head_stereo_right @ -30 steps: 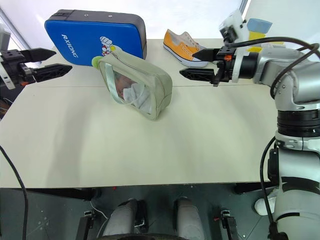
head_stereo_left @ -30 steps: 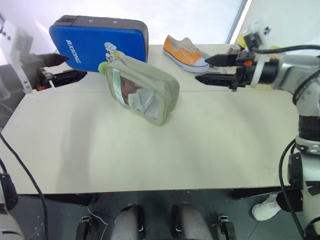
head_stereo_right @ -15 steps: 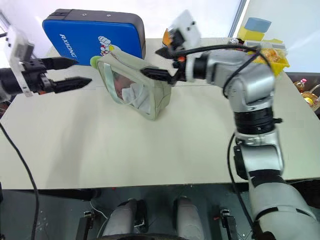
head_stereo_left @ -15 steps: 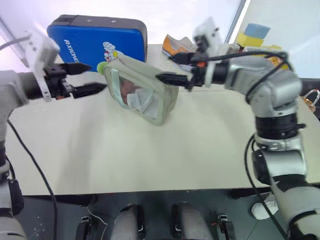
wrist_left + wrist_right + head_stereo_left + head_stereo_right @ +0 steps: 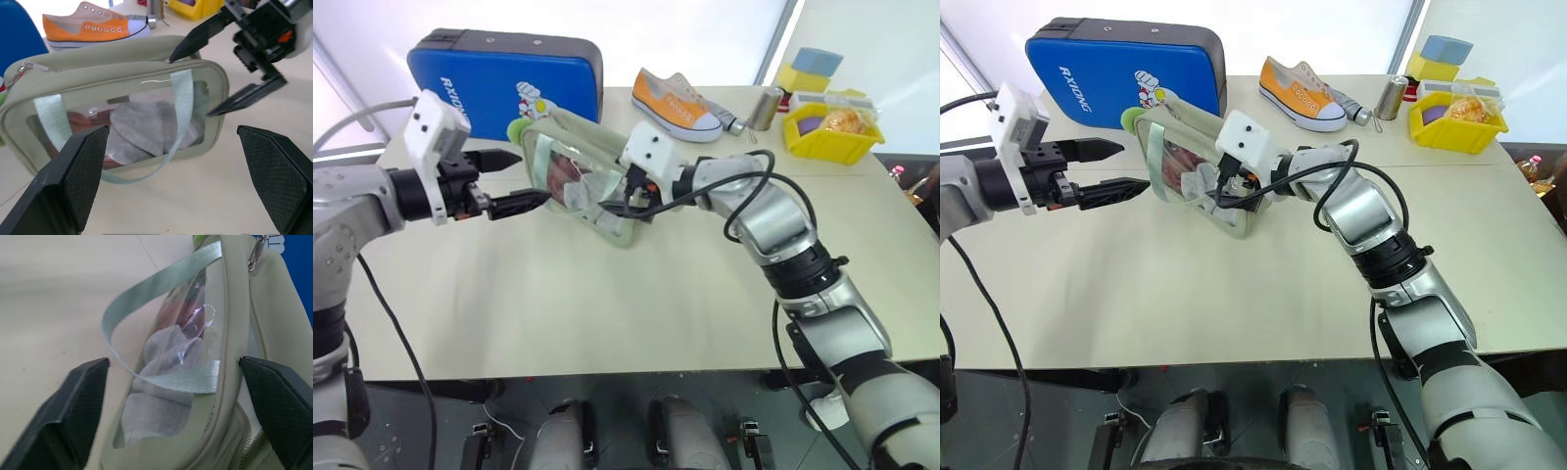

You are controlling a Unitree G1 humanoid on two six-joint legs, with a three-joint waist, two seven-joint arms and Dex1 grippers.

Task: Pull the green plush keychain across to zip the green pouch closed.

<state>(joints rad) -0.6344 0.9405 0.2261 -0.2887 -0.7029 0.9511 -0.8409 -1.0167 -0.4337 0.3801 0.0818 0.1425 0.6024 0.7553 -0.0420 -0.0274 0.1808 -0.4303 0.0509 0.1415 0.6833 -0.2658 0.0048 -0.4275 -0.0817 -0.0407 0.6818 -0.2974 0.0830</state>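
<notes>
On a cream table, the left gripper (image 5: pixel 514 180) hovers with fingers spread beside the small lime-green fuzzy plush keychain (image 5: pixel 516 131), at the left end of the pale sage-green soft pouch (image 5: pixel 597 186). The right gripper (image 5: pixel 230 63), fingers apart, straddles the pouch's right end.

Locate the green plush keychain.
The green plush keychain sits at the green pouch's far-left corner, against the blue case.

Bright backlight — washed-out top, soft shadows
</notes>
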